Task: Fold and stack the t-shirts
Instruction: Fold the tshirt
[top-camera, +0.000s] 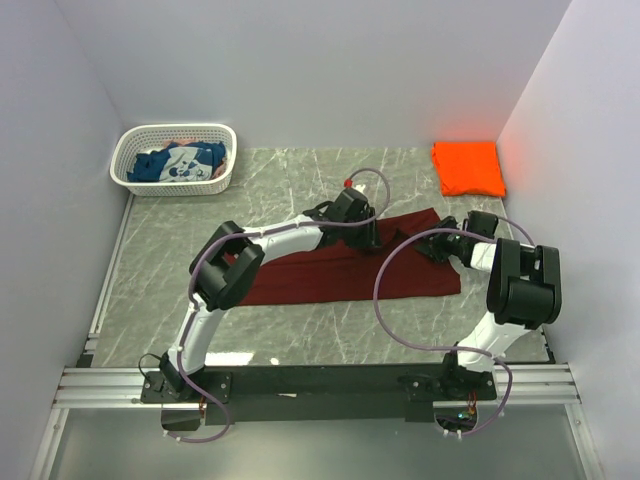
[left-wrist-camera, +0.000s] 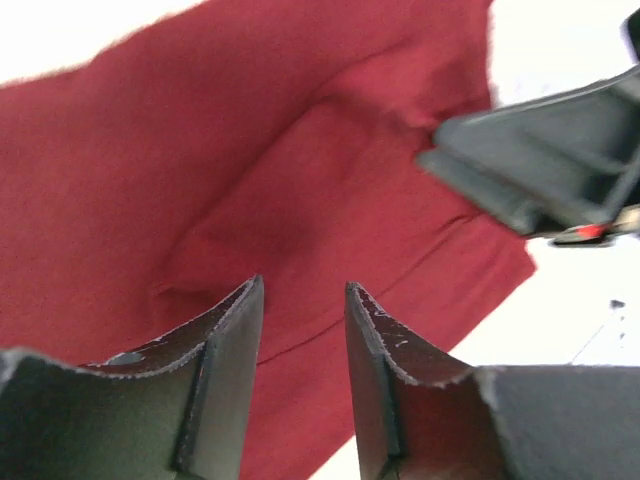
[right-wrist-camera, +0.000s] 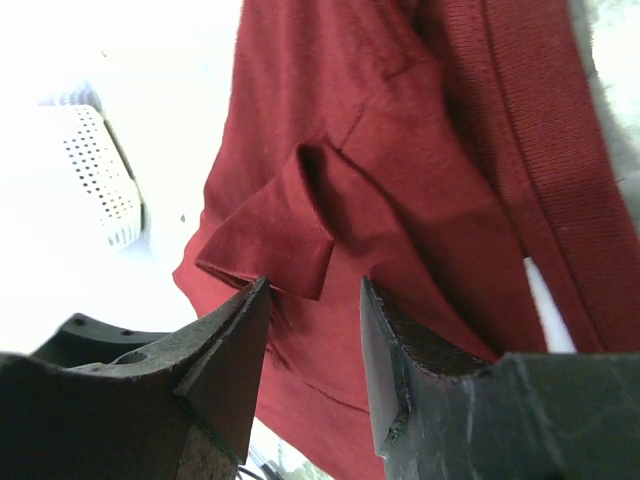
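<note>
The dark maroon t-shirt (top-camera: 340, 270) lies stretched out in a long strip across the middle of the table. My left gripper (top-camera: 366, 236) hangs over its far edge, jaws open and empty, with maroon cloth (left-wrist-camera: 300, 170) below the gripper (left-wrist-camera: 305, 292). My right gripper (top-camera: 436, 248) is over the shirt's right end, jaws open (right-wrist-camera: 315, 290) just above a folded-over sleeve (right-wrist-camera: 275, 235). The orange t-shirt (top-camera: 468, 167) lies folded at the back right corner. The blue t-shirt with white print (top-camera: 182, 163) lies in the basket.
The white lattice basket (top-camera: 175, 131) stands at the back left and also shows in the right wrist view (right-wrist-camera: 95, 175). White walls close in the table on three sides. The right gripper's body (left-wrist-camera: 540, 165) shows close to the left gripper.
</note>
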